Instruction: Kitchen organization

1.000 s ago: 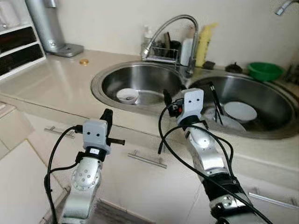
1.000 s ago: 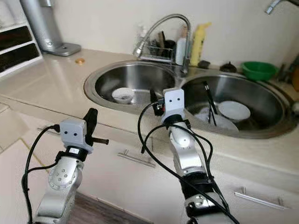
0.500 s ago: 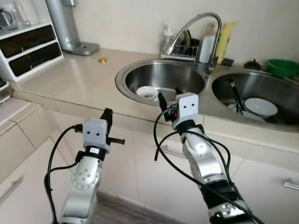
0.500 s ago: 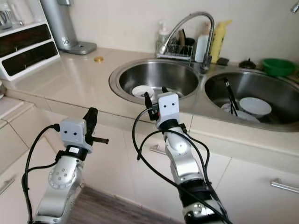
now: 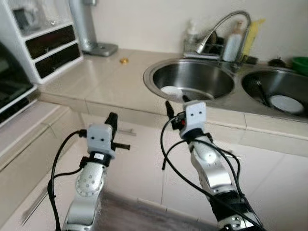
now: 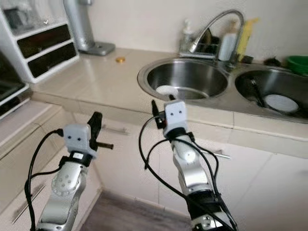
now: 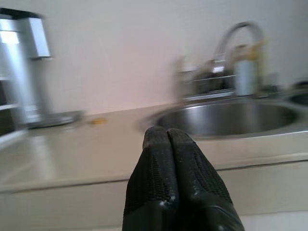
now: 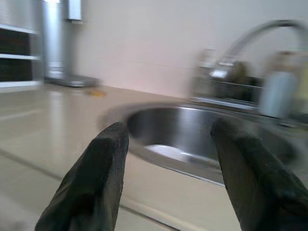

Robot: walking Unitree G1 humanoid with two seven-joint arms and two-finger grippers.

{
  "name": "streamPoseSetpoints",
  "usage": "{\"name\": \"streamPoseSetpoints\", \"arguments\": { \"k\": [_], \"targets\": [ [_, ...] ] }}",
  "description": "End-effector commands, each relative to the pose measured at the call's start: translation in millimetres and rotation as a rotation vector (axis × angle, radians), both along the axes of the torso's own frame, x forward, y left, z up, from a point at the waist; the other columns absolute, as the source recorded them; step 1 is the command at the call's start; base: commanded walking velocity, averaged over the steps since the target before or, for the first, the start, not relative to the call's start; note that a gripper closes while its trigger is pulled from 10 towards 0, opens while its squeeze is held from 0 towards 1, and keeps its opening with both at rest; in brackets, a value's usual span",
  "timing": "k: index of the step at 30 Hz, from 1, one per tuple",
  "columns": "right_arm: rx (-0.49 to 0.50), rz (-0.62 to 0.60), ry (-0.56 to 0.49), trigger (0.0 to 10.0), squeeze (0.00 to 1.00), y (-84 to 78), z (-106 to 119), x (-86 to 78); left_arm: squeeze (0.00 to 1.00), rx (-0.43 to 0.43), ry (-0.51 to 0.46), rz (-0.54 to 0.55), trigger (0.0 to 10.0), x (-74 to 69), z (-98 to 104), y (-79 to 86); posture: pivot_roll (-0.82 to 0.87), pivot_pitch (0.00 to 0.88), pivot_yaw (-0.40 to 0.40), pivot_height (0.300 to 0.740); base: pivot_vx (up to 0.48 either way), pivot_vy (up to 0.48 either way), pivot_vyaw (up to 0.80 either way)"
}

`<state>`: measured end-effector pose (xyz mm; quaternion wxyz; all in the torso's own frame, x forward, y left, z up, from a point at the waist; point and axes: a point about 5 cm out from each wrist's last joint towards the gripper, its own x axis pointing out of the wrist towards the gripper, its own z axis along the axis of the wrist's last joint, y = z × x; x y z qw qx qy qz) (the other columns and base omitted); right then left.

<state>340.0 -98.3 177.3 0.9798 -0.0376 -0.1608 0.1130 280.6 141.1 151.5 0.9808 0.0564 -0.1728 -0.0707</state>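
So I'm standing a bit back from the counter [image 5: 96,84] with both arms up in front of me and nothing in either one. My left gripper [image 7: 166,139] has its two fingers pressed flat together, empty, pointing roughly at the counter edge. My right gripper [image 8: 168,159] is spread wide with only air between the fingers, aimed toward the left sink basin [image 5: 197,79]. My guess is I'm carrying them raised and clear like this so they don't clip the cabinet fronts [image 5: 139,159] below the counter while I sort out where to go.

As for what actually needs organizing: there's a small white bowl [image 5: 172,90] sitting down in the left basin, and a white plate [image 5: 286,103] with some dark utensils [image 5: 262,92] in the right sink basin [image 5: 276,84]. None of it is near my fingers.

The counter is pale beige, pretty bare, with one small gold round thing [image 5: 124,60] lying on it, maybe a lid or a cap, it's too small to tell. Behind that is a tall silver appliance [image 5: 89,24], and next to it a white shelf unit [image 5: 45,45] with dark drawers. A curved faucet [image 5: 226,26] arches over the sinks, with bottles and a dish rack [image 5: 211,48] at the wall and a green bowl [image 5: 301,65] far right. Wood-look floor [image 5: 139,216] under me.
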Motion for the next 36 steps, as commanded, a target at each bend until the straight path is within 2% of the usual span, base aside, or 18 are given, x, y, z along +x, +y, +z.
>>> {"name": "streamPoseSetpoints", "arguments": {
  "k": [1, 7, 15, 16, 25, 32, 36],
  "targets": [
    [-0.001, 0.003, -0.02, 10.0, 0.0, 0.4, 3.4, -2.8, 0.0, 0.019, -0.003, -0.015, 10.0, 0.1, 0.4, -3.6, -0.04, 0.0, 0.009, 0.74, 0.0, 0.0, -0.8],
    [-0.007, 0.023, -0.03, 10.0, 0.0, 3.7, 1.3, -8.0, 0.0, 0.037, 0.004, -0.021, 10.0, 0.4, -1.0, -4.8, -0.04, 0.0, 0.01, 0.74, 0.0, 0.0, -0.8],
    [-0.012, 0.029, -0.027, 10.0, 0.0, 5.7, -1.6, -12.3, 0.0, 0.047, 0.008, -0.023, 10.0, 0.6, -2.3, -5.5, -0.04, 0.0, 0.013, 0.74, 0.0, -0.411, -0.8],
    [-0.012, 0.027, -0.027, 10.0, 0.0, 5.1, -1.8, -12.7, 0.0, 0.015, -0.009, -0.02, 10.0, -0.5, -0.4, -4.7, -0.04, 0.0, 0.013, 0.74, 0.0, 0.0, -0.8],
    [-0.017, 0.02, -0.027, 10.0, 0.0, 2.9, -2.2, -13.1, 0.0, 0.005, 0.016, -0.019, 10.0, 1.1, -2.4, -4.7, -0.05, 0.0, 0.012, 0.74, 0.0, 0.0, -0.8],
    [-0.017, 0.017, -0.028, 10.0, 0.0, 1.9, -1.8, -13.0, 0.0, 0.005, 0.004, -0.028, 10.0, 0.8, -2.0, -6.3, -0.04, 0.0, 0.01, 0.74, 0.0, 0.417, -0.8],
    [-0.022, 0.017, -0.031, 10.0, 0.0, 2.0, -1.7, -13.2, 0.0, 0.003, -0.008, -0.028, 10.0, 0.4, -1.0, -6.4, -0.05, 0.0, 0.008, 0.74, 0.0, 0.0, -0.8]
  ]
}}
